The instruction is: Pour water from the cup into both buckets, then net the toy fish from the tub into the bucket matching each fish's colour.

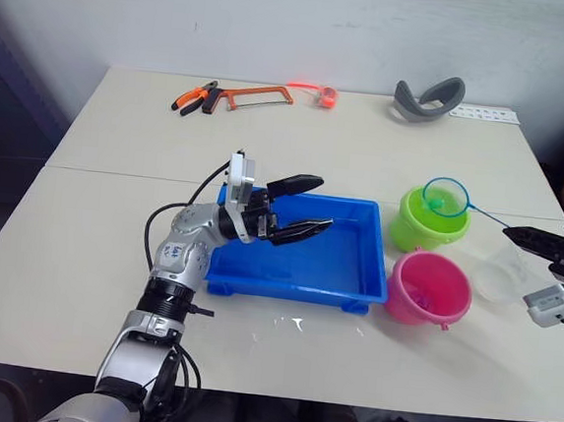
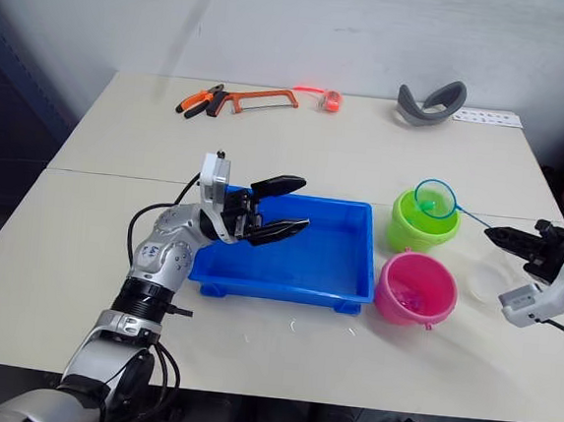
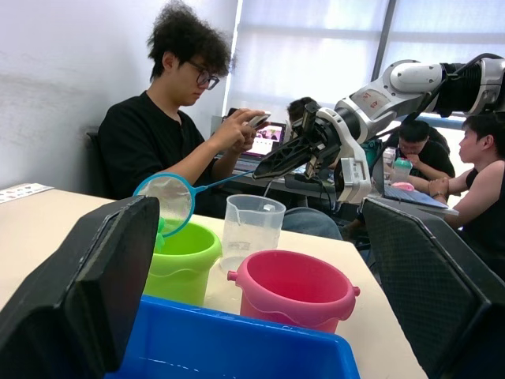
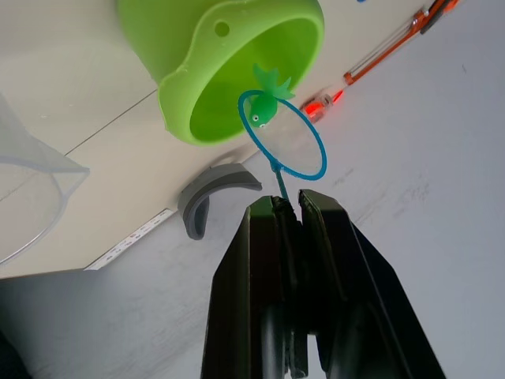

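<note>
The blue tub sits mid-table. My left gripper hovers open over the tub's left half, fingers pointing right, nothing between them. Right of the tub stand the lime green bucket and, nearer, the pink bucket. The clear cup stands upright right of the pink bucket. My right gripper is shut on the thin handle of the net. The net's blue hoop hangs over the green bucket's mouth. A small green toy fish lies in the net at the hoop's rim.
Along the table's far edge lie orange pliers, an orange hacksaw, a small red ring, a grey curved piece and a white strip. Several people sit beyond the table's right side.
</note>
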You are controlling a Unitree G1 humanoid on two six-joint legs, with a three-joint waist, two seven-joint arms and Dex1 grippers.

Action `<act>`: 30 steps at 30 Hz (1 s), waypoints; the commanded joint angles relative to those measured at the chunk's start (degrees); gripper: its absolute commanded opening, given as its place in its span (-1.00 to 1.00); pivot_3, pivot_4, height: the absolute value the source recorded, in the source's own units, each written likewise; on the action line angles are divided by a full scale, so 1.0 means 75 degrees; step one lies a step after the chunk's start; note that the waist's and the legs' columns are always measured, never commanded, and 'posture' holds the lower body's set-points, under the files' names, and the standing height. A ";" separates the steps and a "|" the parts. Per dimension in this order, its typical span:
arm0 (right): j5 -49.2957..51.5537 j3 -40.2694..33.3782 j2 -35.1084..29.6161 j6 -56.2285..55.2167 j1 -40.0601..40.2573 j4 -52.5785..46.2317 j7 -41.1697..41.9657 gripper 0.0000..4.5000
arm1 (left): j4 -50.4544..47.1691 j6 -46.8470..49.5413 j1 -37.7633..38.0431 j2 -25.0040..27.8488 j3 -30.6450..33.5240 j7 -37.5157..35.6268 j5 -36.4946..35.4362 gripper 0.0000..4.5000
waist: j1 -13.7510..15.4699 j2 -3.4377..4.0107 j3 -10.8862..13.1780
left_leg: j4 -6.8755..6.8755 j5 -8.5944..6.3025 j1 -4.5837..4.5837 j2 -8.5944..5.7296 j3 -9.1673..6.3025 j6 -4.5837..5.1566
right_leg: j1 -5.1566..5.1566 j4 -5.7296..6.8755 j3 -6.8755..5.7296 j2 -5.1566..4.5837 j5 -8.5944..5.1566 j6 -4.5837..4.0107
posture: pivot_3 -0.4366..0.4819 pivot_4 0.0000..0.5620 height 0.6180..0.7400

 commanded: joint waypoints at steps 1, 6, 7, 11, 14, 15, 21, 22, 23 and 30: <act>-0.0519 0.0088 -0.0735 -0.0159 -0.0098 0.0135 -0.0554 -1.00 | -0.0036 -0.0191 -0.0087 -0.0117 0.0082 0.0051 -0.0022 0.98 | 0.0013 0.0000 0.0000 | 0.0000 0.0000 0.0000 0.0000 0.0000 0.0000 | 0.0000 0.0000 0.0000 0.0000 0.0000 0.0000 | -0.05 -0.47 1.00; -0.0521 0.0163 -0.0973 -0.0299 -0.0280 0.0093 -0.0861 -1.00 | 0.0174 -0.0294 -0.0170 -0.0136 0.0116 -0.0012 -0.0013 0.98 | -0.0002 0.0007 0.0000 | 0.0000 0.0000 -0.0001 0.0001 0.0000 0.0000 | 0.0000 -0.0002 0.0001 0.0000 0.0000 0.0000 | -0.05 -0.47 1.00; -0.0491 0.0203 -0.0982 -0.0310 -0.0244 0.0039 -0.0811 -1.00 | 0.0204 -0.0316 -0.0189 -0.0151 0.0112 -0.0015 -0.0006 0.98 | -0.0003 0.0007 0.0000 | 0.0000 0.0000 -0.0001 0.0001 0.0000 0.0000 | 0.0000 -0.0002 0.0001 0.0000 0.0000 0.0000 | -0.05 -0.47 1.00; -0.0203 0.0158 -0.0821 -0.0219 -0.0252 -0.0155 -0.0460 -1.00 | 0.0272 -0.0358 -0.0245 -0.0182 0.0121 -0.0023 -0.0009 0.98 | -0.0002 0.0007 0.0000 | 0.0001 0.0000 0.0000 0.0001 0.0001 -0.0001 | 0.0000 -0.0001 0.0001 0.0001 0.0000 -0.0001 | -0.05 -0.47 1.00; 0.0108 0.0194 -0.0692 -0.0374 -0.0034 -0.0583 -0.0020 -1.00 | 0.0292 -0.0385 -0.0263 -0.0178 0.0118 -0.0039 -0.0011 0.98 | -0.0002 0.0007 0.0000 | 0.0001 0.0000 -0.0001 0.0002 0.0000 -0.0001 | -0.0001 -0.0001 0.0000 0.0001 0.0000 -0.0001 | -0.05 -0.47 1.00; 0.0124 0.0161 -0.0614 -0.0210 -0.0026 -0.0548 0.0062 -1.00 | 0.0282 -0.0389 -0.0262 -0.0171 0.0127 -0.0029 -0.0013 0.98 | -0.0001 0.0007 0.0000 | 0.0000 0.0000 -0.0001 0.0002 -0.0001 -0.0001 | -0.0001 -0.0001 0.0000 0.0001 0.0000 -0.0001 | -0.05 -0.47 1.00; 0.0007 0.0277 -0.0399 -0.0014 -0.0074 -0.0309 0.0127 -1.00 | 0.0131 -0.0308 -0.0154 -0.0065 0.0151 0.0015 0.0005 0.98 | 0.0010 0.0009 0.0001 | 0.0004 0.0000 -0.0004 -0.0002 -0.0003 0.0000 | -0.0001 0.0002 -0.0003 -0.0001 0.0000 0.0000 | -0.05 -0.47 1.00; -0.0050 0.0312 -0.0338 0.0089 -0.0031 -0.0151 0.0082 -1.00 | 0.0097 -0.0290 -0.0132 -0.0049 0.0150 0.0009 0.0010 0.98 | 0.0009 0.0010 0.0001 | 0.0004 0.0000 -0.0004 -0.0001 -0.0003 0.0000 | -0.0001 0.0002 -0.0003 -0.0001 0.0000 0.0000 | -0.05 -0.47 1.00; -0.0092 0.0307 -0.0270 0.0264 -0.0043 0.0056 0.0030 -1.00 | 0.0062 -0.0272 -0.0117 -0.0039 0.0164 0.0034 0.0007 0.98 | 0.0009 0.0009 0.0001 | 0.0004 0.0000 -0.0004 -0.0001 -0.0003 0.0000 | -0.0001 0.0002 -0.0002 -0.0001 0.0000 0.0000 | -0.05 -0.47 1.00; 0.0082 0.0472 -0.0117 0.0349 0.0515 0.0019 0.0349 -1.00 | -0.0117 -0.0148 -0.0039 0.0034 0.0118 0.0059 -0.0003 0.98 | 0.0009 0.0010 0.0001 | 0.0003 0.0000 -0.0003 0.0003 -0.0004 0.0000 | -0.0001 0.0003 -0.0004 0.0002 0.0000 -0.0001 | -0.05 -0.47 1.00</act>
